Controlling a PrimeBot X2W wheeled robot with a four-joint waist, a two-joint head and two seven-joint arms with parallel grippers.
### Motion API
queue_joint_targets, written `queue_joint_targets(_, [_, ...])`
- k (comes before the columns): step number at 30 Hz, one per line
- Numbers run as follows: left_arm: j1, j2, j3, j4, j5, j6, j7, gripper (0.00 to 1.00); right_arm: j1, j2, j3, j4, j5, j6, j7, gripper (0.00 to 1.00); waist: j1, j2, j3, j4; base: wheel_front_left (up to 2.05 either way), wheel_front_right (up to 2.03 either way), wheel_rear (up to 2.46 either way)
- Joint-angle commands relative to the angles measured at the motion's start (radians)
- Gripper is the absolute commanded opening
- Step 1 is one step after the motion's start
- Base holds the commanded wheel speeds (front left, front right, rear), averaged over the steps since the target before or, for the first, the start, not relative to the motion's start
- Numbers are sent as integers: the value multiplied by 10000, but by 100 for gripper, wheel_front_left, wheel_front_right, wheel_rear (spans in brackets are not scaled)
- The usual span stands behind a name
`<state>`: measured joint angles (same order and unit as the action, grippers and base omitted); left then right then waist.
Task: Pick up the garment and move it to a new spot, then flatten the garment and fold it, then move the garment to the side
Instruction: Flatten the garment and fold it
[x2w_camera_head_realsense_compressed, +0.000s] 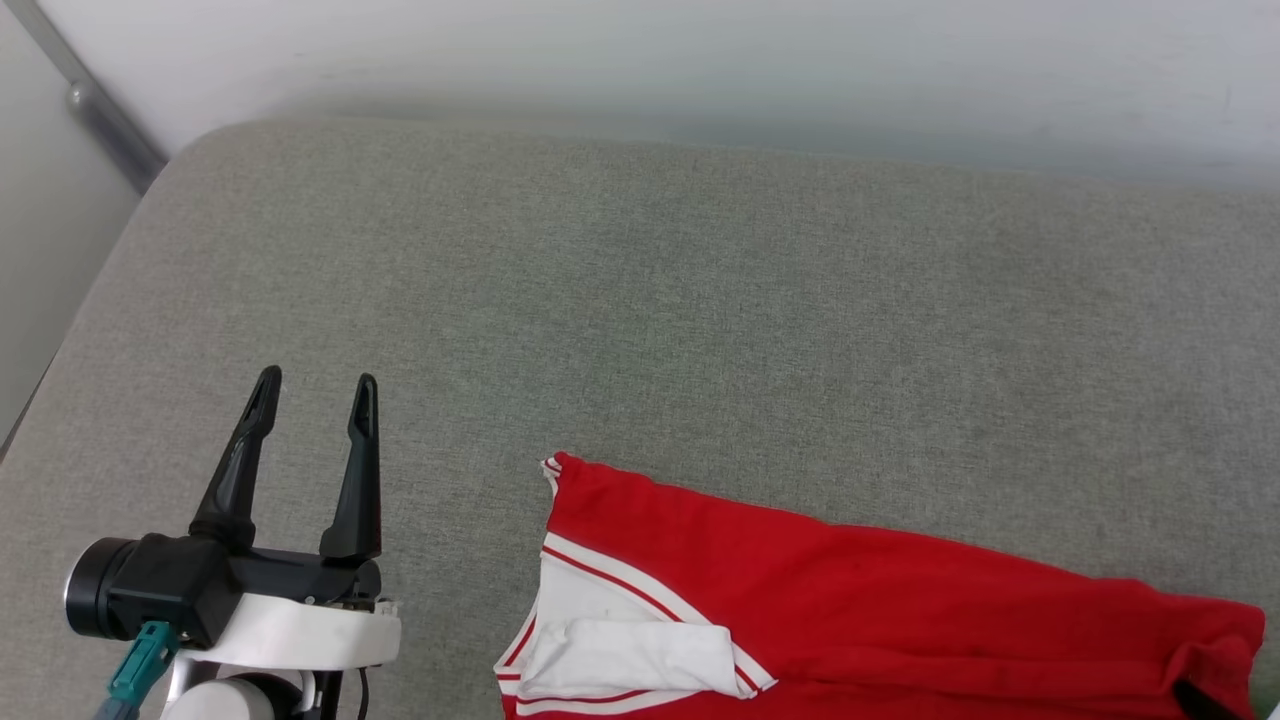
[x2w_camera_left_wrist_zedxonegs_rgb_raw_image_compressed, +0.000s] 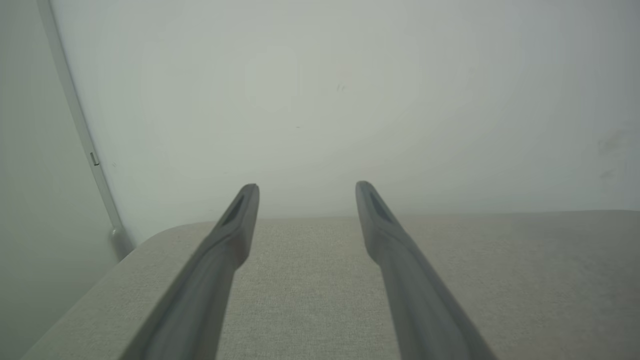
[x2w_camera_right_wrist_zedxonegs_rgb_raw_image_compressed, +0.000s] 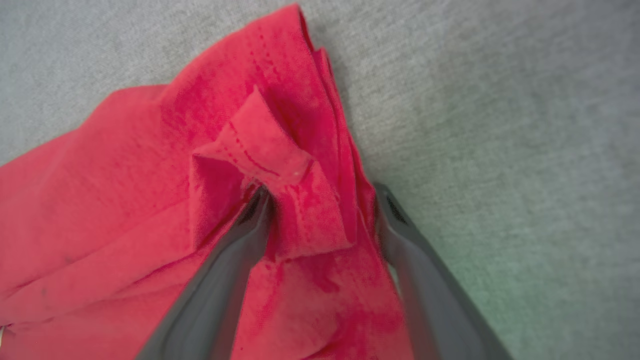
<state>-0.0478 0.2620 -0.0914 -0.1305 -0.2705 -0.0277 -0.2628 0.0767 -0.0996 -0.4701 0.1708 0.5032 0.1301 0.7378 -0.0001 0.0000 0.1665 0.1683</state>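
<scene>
The garment (x2w_camera_head_realsense_compressed: 880, 600), red with a white sleeve (x2w_camera_head_realsense_compressed: 620, 640) and red-and-white striped trim, lies bunched along the bottom of the head view, right of centre. My left gripper (x2w_camera_head_realsense_compressed: 317, 380) hovers open and empty to its left, well apart from the cloth; in the left wrist view its fingers (x2w_camera_left_wrist_zedxonegs_rgb_raw_image_compressed: 306, 186) point at the wall with nothing between them. In the right wrist view my right gripper (x2w_camera_right_wrist_zedxonegs_rgb_raw_image_compressed: 322, 192) stands open over the garment's (x2w_camera_right_wrist_zedxonegs_rgb_raw_image_compressed: 125, 190) red edge. A folded bit of hem sits between its fingers and drapes over the left fingertip (x2w_camera_right_wrist_zedxonegs_rgb_raw_image_compressed: 252, 210).
The garment rests on a wide grey fabric cushion (x2w_camera_head_realsense_compressed: 700, 300) with a rounded far-left corner. A pale wall (x2w_camera_head_realsense_compressed: 700, 60) rises behind it, and a grey rail (x2w_camera_head_realsense_compressed: 100, 110) runs down at the upper left. Bare cushion stretches behind and to the left of the garment.
</scene>
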Motion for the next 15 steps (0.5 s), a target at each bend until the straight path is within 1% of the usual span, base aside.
queue_joint_targets(1, [48, -111, 73, 32, 83, -90, -23, 100, 136, 665, 698, 835, 154, 18, 313, 100, 1, 0, -15, -4, 0, 0, 0])
queue_joint_targets(3, [102, -219, 206, 90, 202, -223, -23, 100, 244, 750, 1055, 914, 289, 43, 337, 100, 1, 0, -66, -33, 0, 0, 0])
queue_joint_targets(4, [132, -282, 249, 128, 251, -273, -23, 100, 291, 751, 1151, 948, 303, 61, 305, 49, 1, 0, -96, -54, 0, 0, 0])
queue_joint_targets(5, [153, -339, 285, 156, 313, -331, -23, 100, 319, 719, 1246, 953, 297, 65, 256, 16, 1, 0, -127, -76, 0, 0, 0])
queue_joint_targets(6, [172, -389, 319, 184, 360, -396, -23, 100, 340, 679, 1298, 932, 256, 65, 131, 0, 1, 0, -162, -103, 0, 0, 0])
queue_joint_targets(9, [219, -502, 446, 252, 501, -518, -23, 100, 271, 319, 1194, 785, 61, 12, -404, 0, 1, 0, -270, -203, 0, 0, 0])
queue_joint_targets(15, [337, -707, 610, 368, 668, -716, -23, 100, 5, -704, 644, 479, -428, -9, -1404, 0, 1, 0, -447, -413, 0, 0, 0])
